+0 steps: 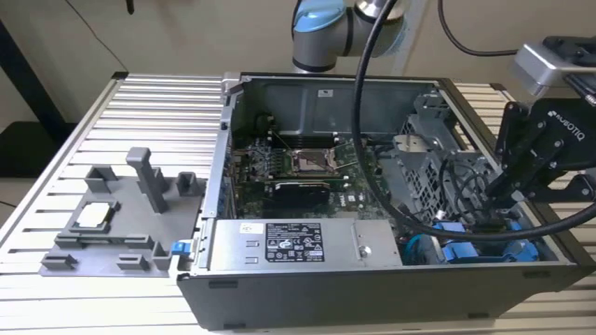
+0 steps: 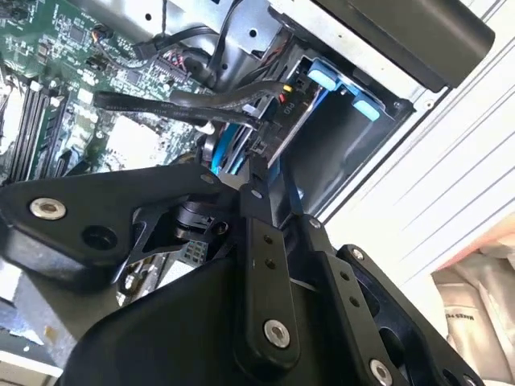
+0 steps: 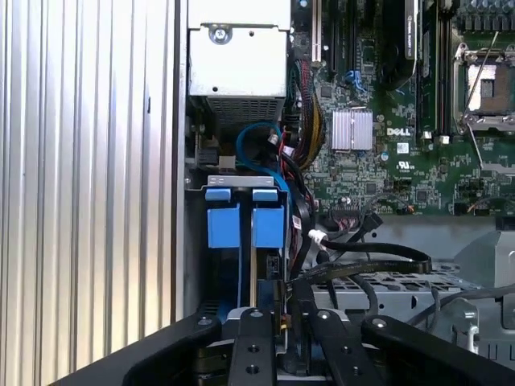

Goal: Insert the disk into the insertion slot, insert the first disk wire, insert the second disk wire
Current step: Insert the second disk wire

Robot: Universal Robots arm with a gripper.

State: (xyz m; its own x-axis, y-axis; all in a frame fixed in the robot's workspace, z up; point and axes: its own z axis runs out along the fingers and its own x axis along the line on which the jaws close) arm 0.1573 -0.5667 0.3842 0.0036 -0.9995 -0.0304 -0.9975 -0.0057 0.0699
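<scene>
Open computer case (image 1: 373,279) lies on the ribbed metal surface (image 1: 121,125), side panel off. In the exterior view the gripper (image 1: 503,199) reaches down into the case at about 4 o'clock from the bare processor socket (image 1: 315,162), over the perforated grey drive cage (image 1: 437,150).

Jaws: pressed close together on a black wire (image 2: 193,103) and its plug at the disk's edge. In the second wrist view the two fingers (image 2: 261,241) converge on the plug with almost no gap. Whether the plug is fully seated, cannot tell.

The disk (image 2: 282,121) sits inside the insertion slot (image 3: 241,183), standing on edge in its blue carrier. In the first wrist view two blue carrier tabs (image 3: 245,217) show side by side at the slot's mouth, directly beyond the jaw tips. In the exterior view blue plastic (image 1: 489,248) shows at the case corner just below the gripper, at 3 o'clock from the labelled power-supply box (image 1: 298,244).

Black wires (image 3: 370,257) loop from the green mainboard (image 3: 378,153) across the cage top towards the disk. A thick black cable (image 1: 368,125) hangs from the arm across the case.

Grey plastic fixture tray (image 1: 121,223) rests on the surface right beside the case, on the exterior view's left.
</scene>
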